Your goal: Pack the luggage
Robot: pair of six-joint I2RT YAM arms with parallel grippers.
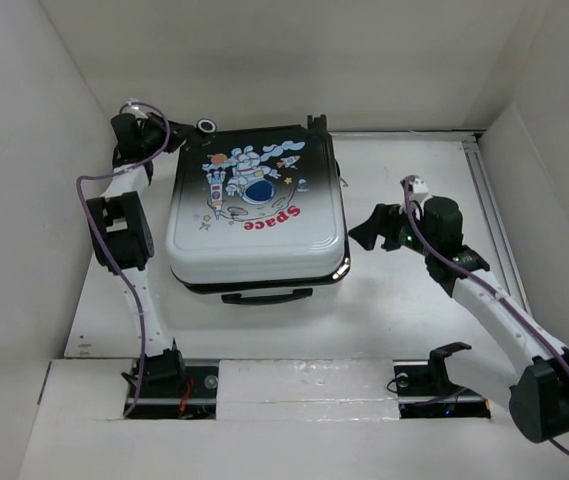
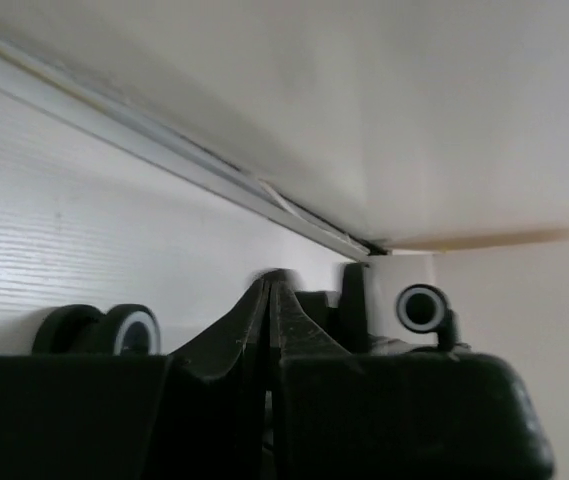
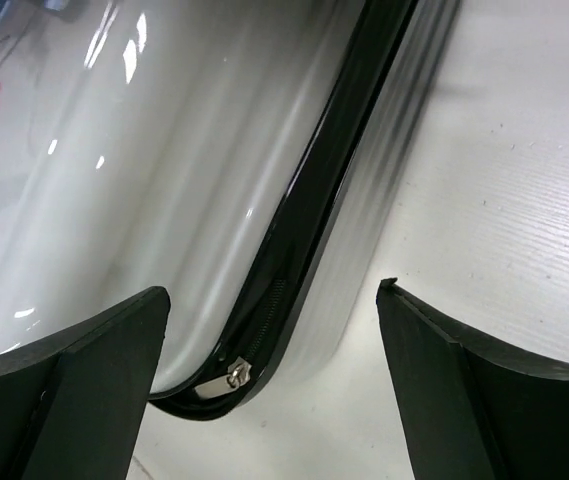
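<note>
The white-to-black hard-shell astronaut suitcase (image 1: 254, 210) lies closed near the far edge of the table (image 1: 404, 300), my left gripper (image 2: 269, 300) shut empty, my right gripper (image 3: 272, 292) wide open at its zipper (image 3: 236, 375), and I fear slipping off the glossy shell.

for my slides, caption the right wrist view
Open right hand facing the zipper pull on a corner of the closed luggage

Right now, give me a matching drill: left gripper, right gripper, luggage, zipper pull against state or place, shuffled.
1 left gripper
2 right gripper
3 luggage
4 zipper pull

A closed, lying flat, print up
B open, beside the luggage's right edge
C silver, on the black seam at a corner
D shut, at the luggage's far-left corner

Pairs: 1-D, 2-B, 3-A, 4-C
</note>
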